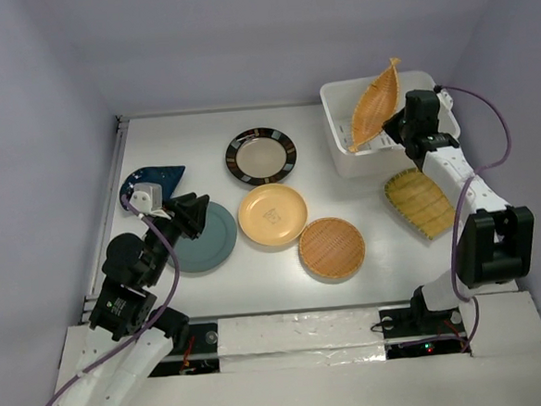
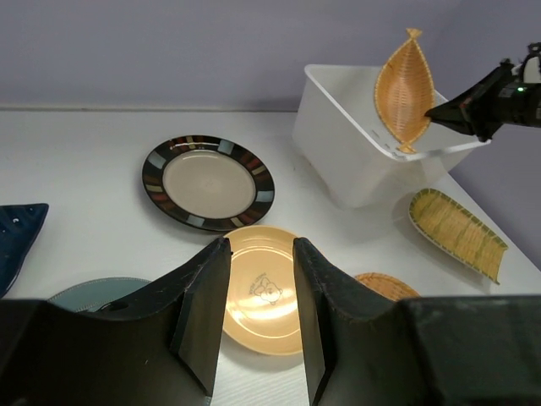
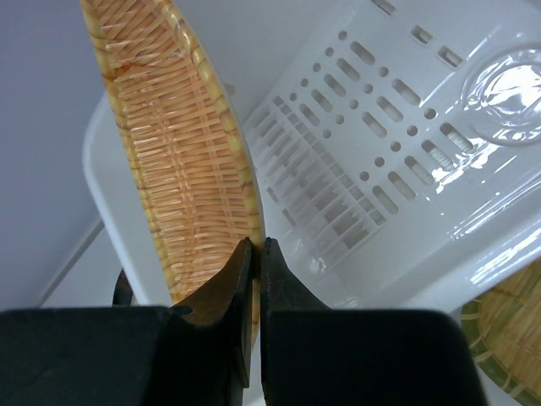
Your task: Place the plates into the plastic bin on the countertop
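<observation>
My right gripper (image 1: 397, 124) (image 3: 256, 245) is shut on the rim of the boat-shaped bamboo plate (image 1: 375, 103) (image 3: 177, 152), holding it tilted on edge over the white plastic bin (image 1: 342, 161) (image 3: 406, 169). On the countertop lie the brown-rimmed cream plate (image 1: 261, 155) (image 2: 208, 182), yellow plate (image 1: 272, 214) (image 2: 262, 288), round bamboo plate (image 1: 331, 247), fan-shaped bamboo plate (image 1: 421, 202) (image 2: 458, 233), grey-teal plate (image 1: 213, 244) and dark blue teardrop plate (image 1: 153, 180). The left gripper (image 1: 197, 213) (image 2: 260, 254) hovers open over the grey-teal plate's left part, holding nothing.
A metal rail (image 1: 112, 195) runs along the countertop's left edge, and lavender-grey walls close in the left, back and right. The bin stands at the back right, its floor perforated with slots. The fan-shaped plate lies just in front of the bin, beside the right arm.
</observation>
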`<move>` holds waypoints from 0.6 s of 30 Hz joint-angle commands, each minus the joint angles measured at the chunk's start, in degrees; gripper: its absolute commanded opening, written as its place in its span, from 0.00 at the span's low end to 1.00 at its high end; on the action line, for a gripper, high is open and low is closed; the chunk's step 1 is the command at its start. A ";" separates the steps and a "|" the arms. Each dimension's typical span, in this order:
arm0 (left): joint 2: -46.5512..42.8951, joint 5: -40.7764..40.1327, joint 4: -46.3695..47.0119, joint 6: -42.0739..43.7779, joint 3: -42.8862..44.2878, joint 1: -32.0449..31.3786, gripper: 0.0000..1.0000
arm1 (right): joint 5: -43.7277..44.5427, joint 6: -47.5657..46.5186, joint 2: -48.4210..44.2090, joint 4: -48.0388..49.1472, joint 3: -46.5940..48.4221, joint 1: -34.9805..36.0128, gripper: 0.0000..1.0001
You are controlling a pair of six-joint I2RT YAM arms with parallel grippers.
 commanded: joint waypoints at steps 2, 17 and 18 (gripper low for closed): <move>-0.85 0.51 1.99 -0.35 2.15 -1.10 0.33 | 2.49 7.01 2.59 5.84 3.75 -1.07 0.00; -1.82 0.16 1.64 -0.35 2.15 -1.10 0.35 | -0.40 11.42 8.05 5.67 0.24 -3.71 0.17; -1.82 0.07 1.64 -0.35 2.15 -1.10 0.35 | -0.40 10.89 8.05 5.66 -0.03 -3.71 0.17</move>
